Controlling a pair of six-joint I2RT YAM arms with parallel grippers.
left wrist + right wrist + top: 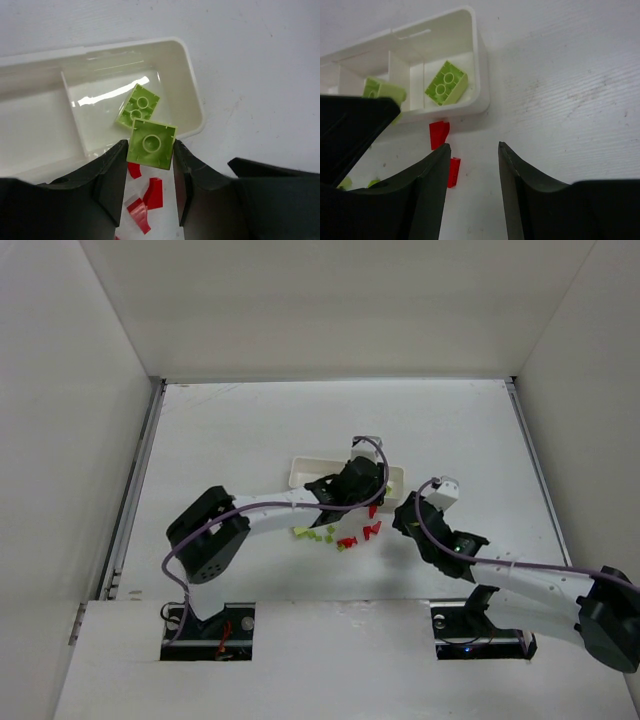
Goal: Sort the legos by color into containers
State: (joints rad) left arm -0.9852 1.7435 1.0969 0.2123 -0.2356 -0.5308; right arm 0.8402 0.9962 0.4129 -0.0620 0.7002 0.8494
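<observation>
My left gripper (149, 146) is shut on a lime-green lego (151, 137) and holds it over the near rim of the white tray's (196, 100) end compartment. A second green lego (138, 106) lies in that compartment. Red legos (155, 192) lie on the table under the jaws. In the top view the left gripper (358, 485) is over the tray's (300, 473) right part. My right gripper (475, 146) is open and empty, low over the table just right of the tray (481, 65), with two red legos (439, 134) beside its left finger.
Several green legos (315, 533) and a few red ones (348, 542) lie loose on the table in front of the tray. The right gripper (405, 518) is close to the left one. White walls enclose the table on three sides.
</observation>
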